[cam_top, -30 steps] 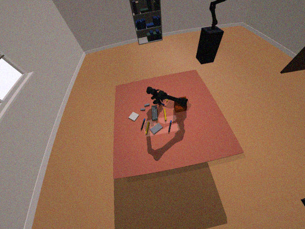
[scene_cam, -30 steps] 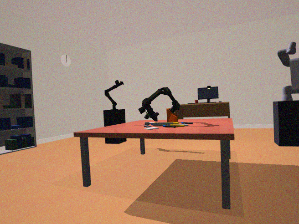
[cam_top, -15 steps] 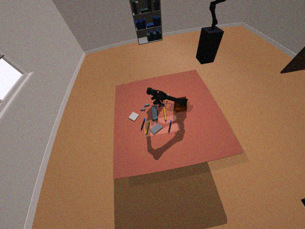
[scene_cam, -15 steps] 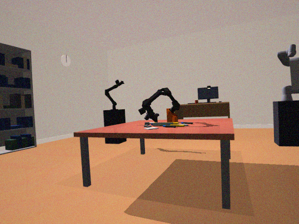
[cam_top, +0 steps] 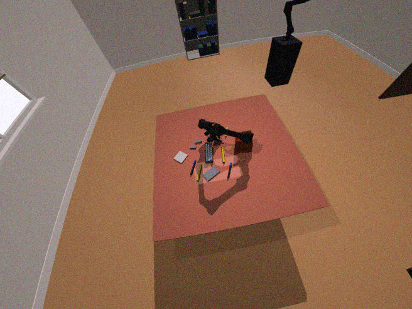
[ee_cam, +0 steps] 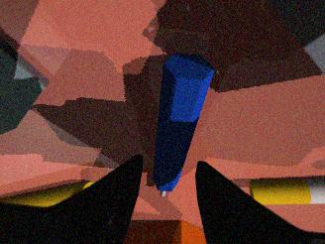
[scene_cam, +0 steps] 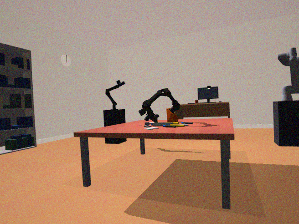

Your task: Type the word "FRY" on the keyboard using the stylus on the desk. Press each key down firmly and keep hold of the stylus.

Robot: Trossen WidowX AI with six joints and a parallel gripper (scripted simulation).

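Observation:
The stylus [ee_cam: 185, 99] is a blue six-sided stick with a small metal tip. It lies on the red desk [cam_top: 282, 186] [scene_cam: 108, 129], its tip end between the fingers in the wrist view. My gripper [cam_top: 213, 139] [scene_cam: 155, 121] [ee_cam: 169, 165] is partly open and low over the desk, one finger on each side of the stylus, with a gap showing on both sides. The keyboard [cam_top: 208, 153] is dark with grey keys and lies close beside the gripper. Part of it is at the left edge of the wrist view. The arm mostly hides the stylus in the top and exterior views.
An orange block [cam_top: 242, 142] [scene_cam: 172, 115] [ee_cam: 192, 233] stands at the arm's base. A yellow pen [cam_top: 223, 154] and a blue-capped pen [cam_top: 229, 171] lie beyond the keyboard. A grey pad [cam_top: 211, 173], a white pad [cam_top: 180, 156] and small grey blocks [cam_top: 198, 142] [cam_top: 193, 147] lie around it.

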